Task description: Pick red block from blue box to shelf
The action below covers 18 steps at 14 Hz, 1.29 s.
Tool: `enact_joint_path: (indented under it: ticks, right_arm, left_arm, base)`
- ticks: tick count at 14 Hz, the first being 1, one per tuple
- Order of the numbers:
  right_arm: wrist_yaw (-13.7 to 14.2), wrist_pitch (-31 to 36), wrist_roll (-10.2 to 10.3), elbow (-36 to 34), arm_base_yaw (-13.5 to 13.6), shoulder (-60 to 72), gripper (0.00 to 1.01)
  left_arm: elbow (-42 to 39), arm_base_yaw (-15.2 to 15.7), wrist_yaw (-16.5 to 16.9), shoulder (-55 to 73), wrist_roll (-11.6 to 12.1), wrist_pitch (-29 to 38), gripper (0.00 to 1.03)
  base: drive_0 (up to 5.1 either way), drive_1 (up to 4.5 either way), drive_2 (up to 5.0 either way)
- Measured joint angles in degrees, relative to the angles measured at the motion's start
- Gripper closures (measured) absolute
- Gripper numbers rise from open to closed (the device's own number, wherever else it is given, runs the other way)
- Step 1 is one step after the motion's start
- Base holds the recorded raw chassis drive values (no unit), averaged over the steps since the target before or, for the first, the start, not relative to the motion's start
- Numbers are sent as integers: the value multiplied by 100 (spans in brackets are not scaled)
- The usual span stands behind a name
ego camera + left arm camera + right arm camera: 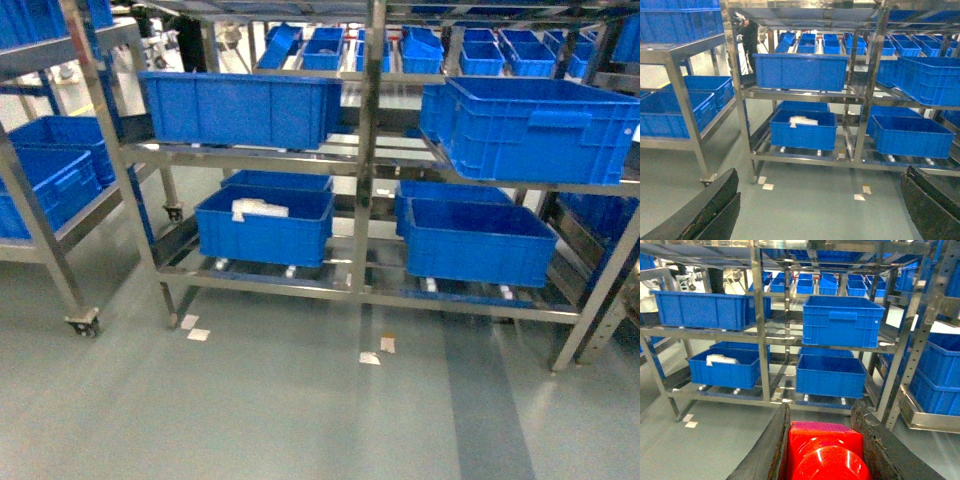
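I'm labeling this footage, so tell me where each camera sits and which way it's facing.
Head: on the robot, slanting down at the shelf; no arm visible.
Left wrist: behind the open left claw, facing the shelf; both fingers frame the floor.
Right wrist: behind the right claw, which grips the red block.
All share the crate holding white stuff.

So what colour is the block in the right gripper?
Glossy red block, clearest in the right wrist view.

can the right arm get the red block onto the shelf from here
Probably yes. The right gripper is shut on the red block, and the shelf stands straight ahead across open floor, with nothing between, though it looks some way off.
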Motion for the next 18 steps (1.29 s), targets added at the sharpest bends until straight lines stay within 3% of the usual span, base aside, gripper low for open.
enact_joint_path:
  ticks: [11,18]
  right_arm:
    - [0,-9,0,0,0,0,72]
    - [0,9,0,0,0,0,72]
  left_arm:
    - [0,-11,4,0,0,-2,5]
    - [0,-4,-2,0,0,-9,5]
  base:
    - [-152,-152,-152]
    - [-5,391,-401]
